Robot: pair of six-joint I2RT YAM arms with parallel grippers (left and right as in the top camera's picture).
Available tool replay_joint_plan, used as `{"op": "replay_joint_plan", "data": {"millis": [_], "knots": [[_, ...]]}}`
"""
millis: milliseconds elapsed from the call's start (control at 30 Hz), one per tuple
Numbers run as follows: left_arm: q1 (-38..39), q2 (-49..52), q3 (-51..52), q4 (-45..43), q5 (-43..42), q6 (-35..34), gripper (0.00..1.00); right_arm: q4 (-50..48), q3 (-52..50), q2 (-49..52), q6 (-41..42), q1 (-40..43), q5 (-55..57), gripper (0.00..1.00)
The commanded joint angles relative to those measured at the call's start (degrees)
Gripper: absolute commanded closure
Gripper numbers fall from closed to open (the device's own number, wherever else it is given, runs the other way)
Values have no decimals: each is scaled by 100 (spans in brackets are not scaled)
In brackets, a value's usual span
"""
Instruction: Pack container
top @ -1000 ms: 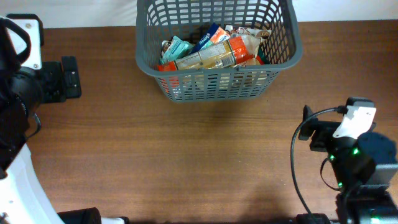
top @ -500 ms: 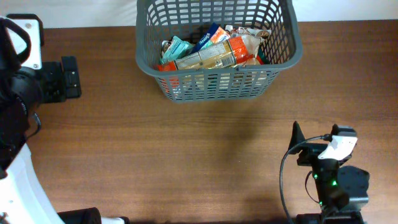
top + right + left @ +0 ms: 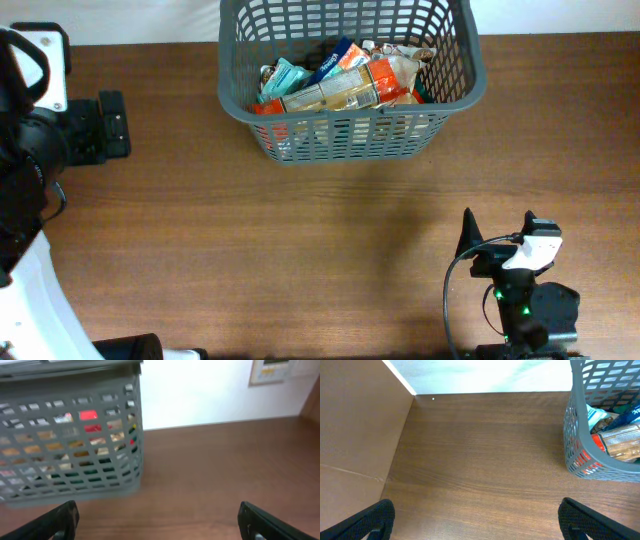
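The container (image 3: 352,140), a dark grey lattice basket, stands at the far middle of the table and holds several food packets (image 3: 340,88). Its corner shows at the right edge of the left wrist view (image 3: 580,457), and its slotted side fills the upper left of the right wrist view (image 3: 70,435). My left gripper (image 3: 480,525) is open over bare wood, well to the left of the container (image 3: 108,126). My right gripper (image 3: 160,522) is open too, with nothing between its fingers, and sits near the front right of the table (image 3: 500,245).
The brown wooden table (image 3: 300,250) lies between the arms and the basket. A white wall runs behind its far edge (image 3: 485,375). A brown side panel (image 3: 355,435) rises at the left. The right arm's cable (image 3: 452,290) loops beside its base.
The right arm has pulled back toward the near edge and slightly left, away from the basket. The left arm and the basket have not moved.
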State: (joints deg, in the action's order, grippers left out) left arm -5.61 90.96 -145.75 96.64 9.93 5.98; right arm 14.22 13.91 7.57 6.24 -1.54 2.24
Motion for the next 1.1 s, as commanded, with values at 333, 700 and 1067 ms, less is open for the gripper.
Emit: {"op": "replay_joint_plan", "data": {"millis": [333,700,1067], "knots": [[-24,2,26,2,42,-28,1,-1499,-734,-566,48,-118,-11,1],[-24,4,26,2,42,-28,1,-1871,-1176,-739,50,-118,-13,1],[-24,2,26,2,42,-28,1,-1228,-1360,-739,46,-107,122,1]]}}
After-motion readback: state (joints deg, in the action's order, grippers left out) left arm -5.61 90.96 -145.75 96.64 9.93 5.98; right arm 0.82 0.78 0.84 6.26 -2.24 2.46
